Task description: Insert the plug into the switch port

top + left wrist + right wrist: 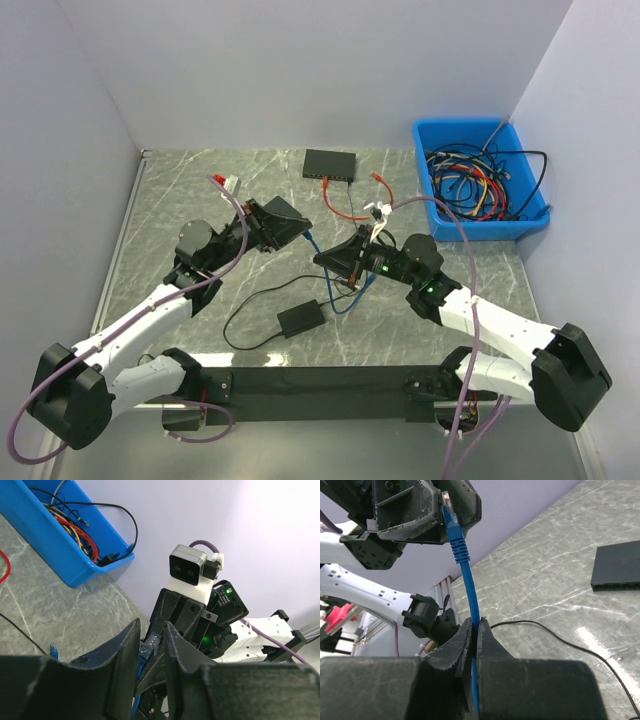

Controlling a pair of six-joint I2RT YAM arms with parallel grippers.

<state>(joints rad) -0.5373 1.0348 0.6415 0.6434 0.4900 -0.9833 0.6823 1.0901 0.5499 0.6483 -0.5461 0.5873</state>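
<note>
The black switch (329,164) lies at the back middle of the table and shows at the right edge of the right wrist view (617,567). My left gripper (288,226) is closing on the blue plug (149,646), which stands between its fingers, contacts up. My right gripper (335,258) is shut on the blue cable (470,585) a short way below the plug (449,510). Both grippers are at the cable above the table, in front of the switch, facing each other. The rest of the blue cable (345,295) trails down under the right gripper.
A blue bin (480,180) of tangled cables stands at the back right. A red cable (345,205) lies in front of the switch. A black power adapter (300,318) with its black lead (245,305) lies near the front middle. A wall rises behind the switch.
</note>
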